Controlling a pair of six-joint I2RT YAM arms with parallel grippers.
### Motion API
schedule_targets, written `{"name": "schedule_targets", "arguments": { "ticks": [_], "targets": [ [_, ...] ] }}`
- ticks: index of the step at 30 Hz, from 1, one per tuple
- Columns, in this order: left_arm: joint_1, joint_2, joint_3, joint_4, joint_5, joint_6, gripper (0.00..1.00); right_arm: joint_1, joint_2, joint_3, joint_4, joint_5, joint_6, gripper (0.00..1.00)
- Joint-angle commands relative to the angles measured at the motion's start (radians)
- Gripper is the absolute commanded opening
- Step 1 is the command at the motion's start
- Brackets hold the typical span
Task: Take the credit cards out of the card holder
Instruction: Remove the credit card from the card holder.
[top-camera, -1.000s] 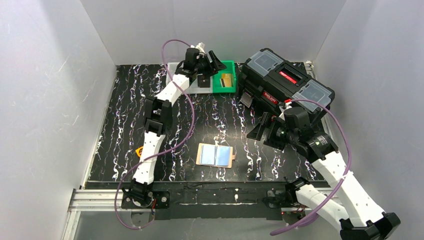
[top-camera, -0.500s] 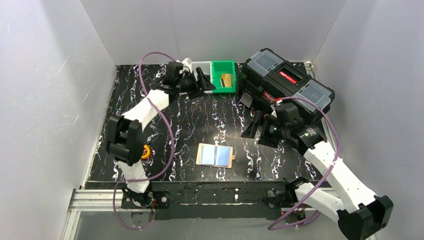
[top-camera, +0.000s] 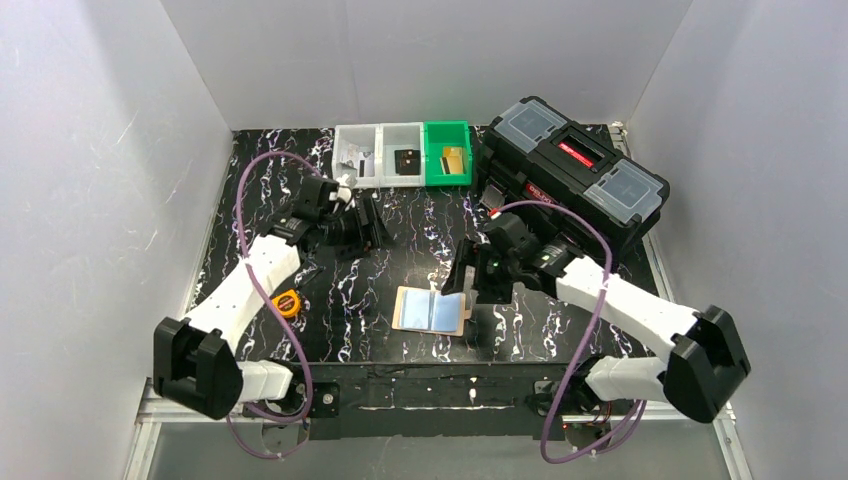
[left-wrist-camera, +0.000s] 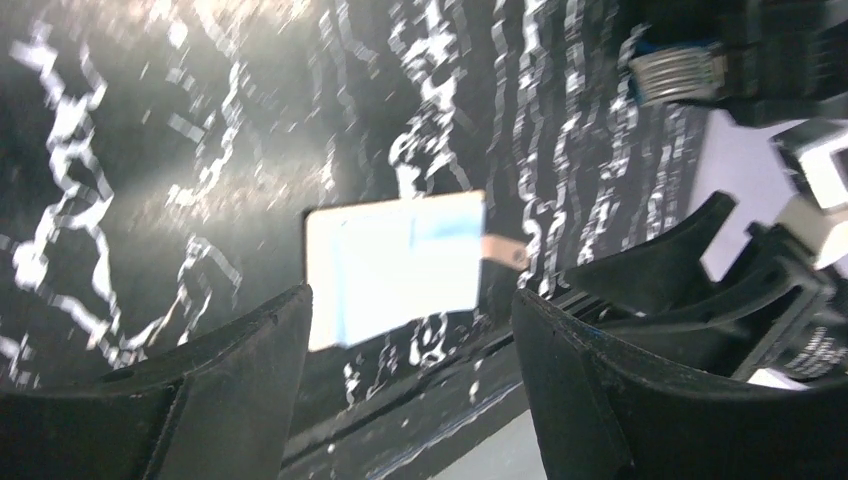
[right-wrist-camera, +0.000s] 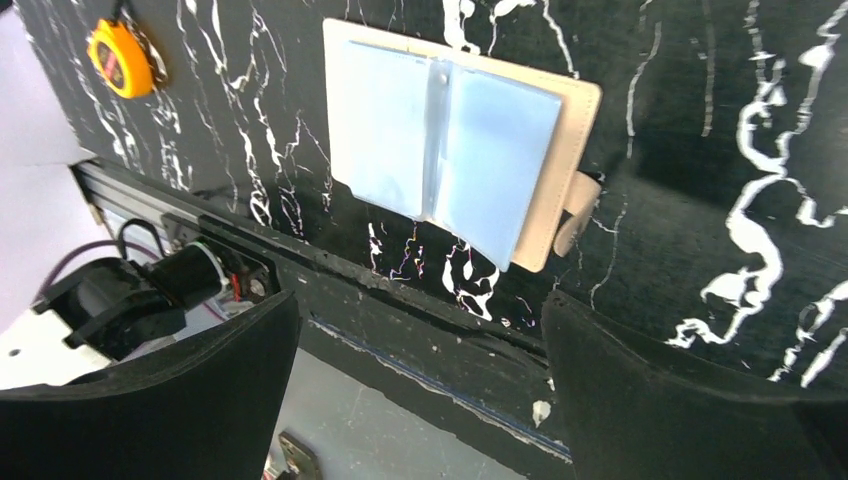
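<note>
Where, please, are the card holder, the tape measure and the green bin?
card holder (right-wrist-camera: 568, 140): right wrist view, bare beige cover edge.
tape measure (right-wrist-camera: 120, 62): right wrist view, yellow case.
green bin (top-camera: 447, 182): top external view, front wall.

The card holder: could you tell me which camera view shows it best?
The right wrist view: the card holder lies open, large and sharp, its pale blue inside and snap tab clear. The top external view shows it small and far off. The left wrist view shows it blurred and washed out.
</note>
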Motion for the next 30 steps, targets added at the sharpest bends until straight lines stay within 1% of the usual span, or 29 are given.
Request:
{"name": "schedule_targets", "arguments": {
  "ticks": [1, 4, 8, 11, 14, 21, 23, 30],
  "targets": [
    [-0.002, -0.092, -0.099, -0.155, -0.075, 0.042, 0.72, 0.085, 0.098, 0.064, 0.091, 0.045, 0.057, 0.93],
    [-0.003, -0.130, -0.160, -0.163, -0.064, 0.027, 0.72, 0.139, 0.188, 0.099, 0.103, 0.051, 0.074, 0.89],
    [-0.002, -0.137, -0.213, -0.170, -0.040, 0.022, 0.72, 0.183, 0.301, 0.167, 0.106, 0.052, 0.077, 0.82],
    [-0.002, -0.134, -0.243, -0.172, -0.034, 0.029, 0.71, 0.202, 0.376, 0.237, 0.065, 0.082, 0.067, 0.77],
    [-0.002, -0.136, -0.256, -0.169, -0.033, 0.030, 0.71, 0.209, 0.423, 0.273, 0.032, 0.110, 0.065, 0.74],
    [-0.002, -0.121, -0.247, -0.154, -0.012, 0.014, 0.69, 0.232, 0.518, 0.342, -0.048, 0.147, 0.059, 0.71],
    [-0.003, -0.115, -0.245, -0.153, -0.011, 0.015, 0.69, 0.243, 0.548, 0.364, -0.072, 0.184, 0.053, 0.70],
    [-0.002, -0.098, -0.241, -0.151, -0.016, 0.013, 0.68, 0.262, 0.635, 0.403, -0.088, 0.185, 0.021, 0.71]
  ]
}}
